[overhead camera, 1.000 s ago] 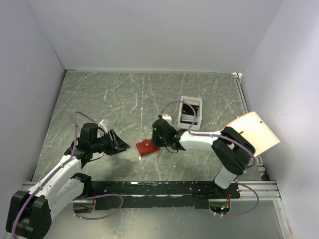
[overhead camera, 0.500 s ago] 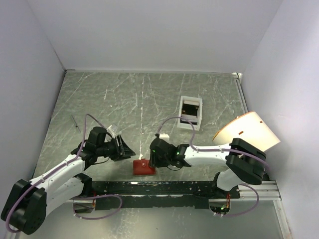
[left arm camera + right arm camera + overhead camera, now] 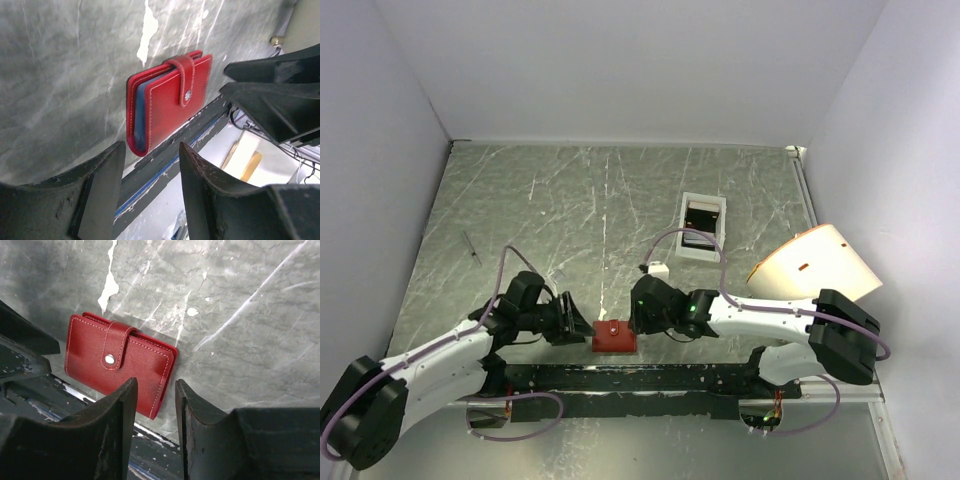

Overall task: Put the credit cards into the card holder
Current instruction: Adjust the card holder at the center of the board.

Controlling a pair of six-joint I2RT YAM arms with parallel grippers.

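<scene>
Left gripper (image 3: 575,320) with fingers spread, holding nothing, right gripper (image 3: 636,318) likewise parted and empty, red card holder (image 3: 614,337) between them, closed with its tab snapped, flat at the near edge of the counter (image 3: 550,200), white box (image 3: 701,255) well apart behind

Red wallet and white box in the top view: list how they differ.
The red wallet is closed, its snap tab fastened; the white box is open-topped, with dark contents showing. The wallet lies flat at the near edge of the table; the box sits farther back, right of centre. The wallet looks smaller than the box. Both rest on that table.
</scene>
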